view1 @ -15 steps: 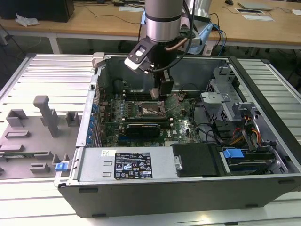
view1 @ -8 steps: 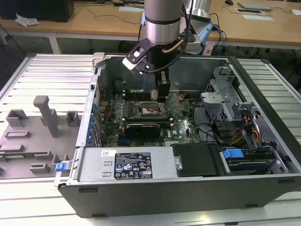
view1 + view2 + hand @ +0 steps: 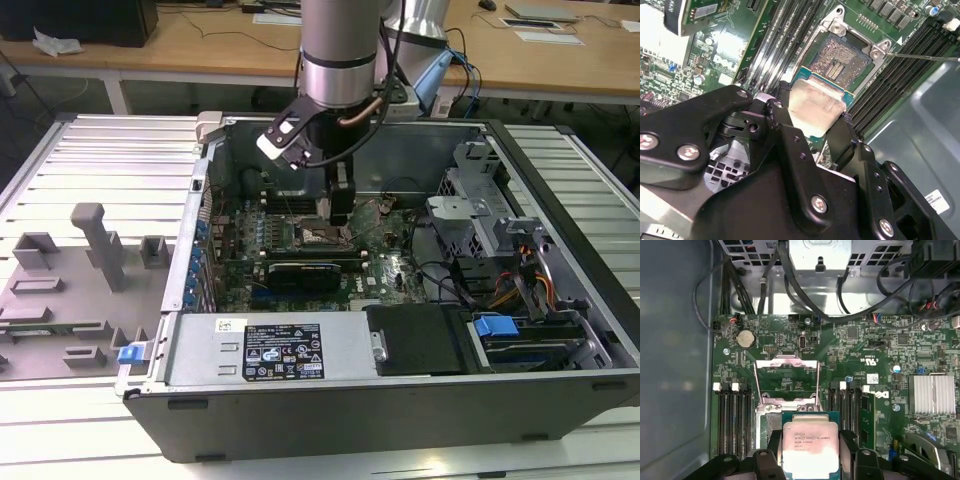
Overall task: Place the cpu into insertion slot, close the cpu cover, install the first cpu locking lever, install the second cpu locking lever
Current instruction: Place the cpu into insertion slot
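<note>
A slatted metal worktop (image 3: 110, 160) carries an open computer case (image 3: 330, 400) lying on its side, with a grey moulded fixture tray (image 3: 90, 260) on the exterior view's left. A silver and grey robot arm (image 3: 340, 50) reaches down from the far side into the middle of the case. A green circuit board (image 3: 390, 270) covers the floor of the case, with long black memory slots either side of the socket.

The black gripper (image 3: 340, 205) hangs low over the board. In both wrist views its two fingers (image 3: 782, 117) are clamped on opposite edges of the cpu (image 3: 815, 105), silver top facing up. The cpu cover (image 3: 786, 361), a thin metal frame with a square window, stands swung up and open on the right side of the socket in the exterior view. The insertion slot (image 3: 842, 57) has its pale pin field bare. The cpu (image 3: 810, 447) is held just over the slot's near edge, not seated in it.
</note>
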`<state>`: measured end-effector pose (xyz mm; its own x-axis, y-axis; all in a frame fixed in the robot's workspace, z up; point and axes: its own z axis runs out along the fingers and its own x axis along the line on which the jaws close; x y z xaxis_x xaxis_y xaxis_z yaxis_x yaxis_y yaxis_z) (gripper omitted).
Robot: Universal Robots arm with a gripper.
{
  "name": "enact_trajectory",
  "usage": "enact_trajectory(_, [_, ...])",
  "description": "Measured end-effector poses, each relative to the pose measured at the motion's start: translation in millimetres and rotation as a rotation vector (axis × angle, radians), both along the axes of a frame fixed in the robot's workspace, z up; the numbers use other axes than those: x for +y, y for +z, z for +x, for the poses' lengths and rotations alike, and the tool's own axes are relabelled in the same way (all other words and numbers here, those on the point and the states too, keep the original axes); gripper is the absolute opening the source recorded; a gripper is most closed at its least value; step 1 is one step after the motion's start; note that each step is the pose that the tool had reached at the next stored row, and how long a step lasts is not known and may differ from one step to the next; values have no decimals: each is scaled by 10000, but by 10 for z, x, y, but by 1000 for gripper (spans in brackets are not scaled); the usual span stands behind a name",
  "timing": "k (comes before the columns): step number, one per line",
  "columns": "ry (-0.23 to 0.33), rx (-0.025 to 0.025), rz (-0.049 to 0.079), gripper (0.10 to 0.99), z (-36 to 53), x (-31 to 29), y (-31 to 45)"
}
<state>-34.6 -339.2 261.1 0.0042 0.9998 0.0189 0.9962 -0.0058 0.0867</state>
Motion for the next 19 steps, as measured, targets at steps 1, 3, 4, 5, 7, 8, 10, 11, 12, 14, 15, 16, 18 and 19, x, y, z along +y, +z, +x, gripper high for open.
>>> enact_trajectory(1, [9,0,2,541,-3,5,-12])
enact_trajectory(3, [27,-1,1,541,-7,15,-36])
enact_trajectory(4, [32,0,0,541,-8,21,-49])
enact_trajectory(5, [35,0,2,541,-9,26,-60])
enact_trajectory(7, [39,0,1,541,-11,35,-78])
enact_trajectory(8, [39,0,0,541,-12,39,-87])
enact_trajectory(10, [41,-1,3,541,-13,51,-114])
enact_trajectory(11, [43,-1,3,541,-12,53,-125])
enact_trajectory(12, [43,0,1,541,-12,55,-141])
enact_trajectory(14, [42,0,2,541,-14,58,-179])
enact_trajectory(15, [41,-1,1,541,-15,61,-204])
enact_trajectory(16, [41,0,2,541,-17,65,-217])
enact_trajectory(18, [46,-1,2,541,-25,73,-242])
enact_trajectory(19, [49,-1,1,541,-32,76,-256])
